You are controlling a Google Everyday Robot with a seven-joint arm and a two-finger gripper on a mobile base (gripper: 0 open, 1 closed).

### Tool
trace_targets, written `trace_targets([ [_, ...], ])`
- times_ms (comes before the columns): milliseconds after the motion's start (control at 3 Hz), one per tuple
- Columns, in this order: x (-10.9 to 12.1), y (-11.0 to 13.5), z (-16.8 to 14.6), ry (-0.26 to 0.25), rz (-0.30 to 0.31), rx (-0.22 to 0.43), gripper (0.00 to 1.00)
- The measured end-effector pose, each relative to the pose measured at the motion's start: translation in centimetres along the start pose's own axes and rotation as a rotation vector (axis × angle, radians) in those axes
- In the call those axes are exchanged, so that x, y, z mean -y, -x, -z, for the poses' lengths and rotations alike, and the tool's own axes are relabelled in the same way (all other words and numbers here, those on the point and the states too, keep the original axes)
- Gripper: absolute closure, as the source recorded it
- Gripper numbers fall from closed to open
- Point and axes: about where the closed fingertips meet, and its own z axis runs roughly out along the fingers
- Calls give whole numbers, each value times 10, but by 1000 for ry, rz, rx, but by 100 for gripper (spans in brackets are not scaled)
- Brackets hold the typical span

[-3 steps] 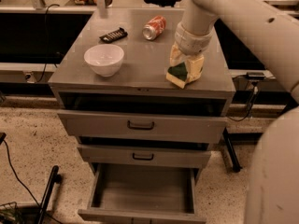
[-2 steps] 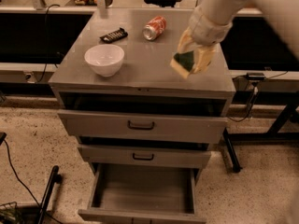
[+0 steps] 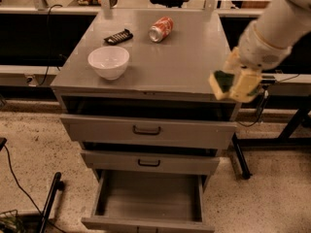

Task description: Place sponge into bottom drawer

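The bottom drawer (image 3: 149, 197) stands pulled out, low down and to the left of the fingers (image 3: 246, 85), and its plain grey floor lies in view. Above it the middle drawer (image 3: 148, 162) and the top drawer (image 3: 146, 130), each with a black handle, are nearer to closed, the top one drawn out a little with a dark gap over it. A white bowl (image 3: 109, 61) sits on the worktop (image 3: 189, 57), well to the left of the fingers, showing its white inside.

The gripper (image 3: 232, 85) hangs at the worktop's front right corner, at the end of the pale arm (image 3: 277, 28) that comes in from the upper right. Its fingers are pinching the sponge (image 3: 222, 80), which is tilted, with its dark green face turned up and to the left and the pale yellow foam beneath. The sponge is in the air, high above the bottom drawer and off to its right.

Farther back, up and to the left of the fingers, a red can (image 3: 161, 28) lies on its side, and a black packet (image 3: 118, 36) rests just beside the bowl. The cabinet stands on a speckled floor (image 3: 34, 140), where a dark cable (image 3: 14, 178) trails far to the lower left. Black table legs (image 3: 240, 159) stand below the fingers.
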Motion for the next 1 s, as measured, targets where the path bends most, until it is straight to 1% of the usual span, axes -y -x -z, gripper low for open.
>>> trace_targets([
  [333, -50, -41, -20, 132, -262, -25, 100],
  [667, -57, -45, -23, 150, -351, -32, 100],
  [1000, -60, -51, -34, 181, -378, 0, 100],
])
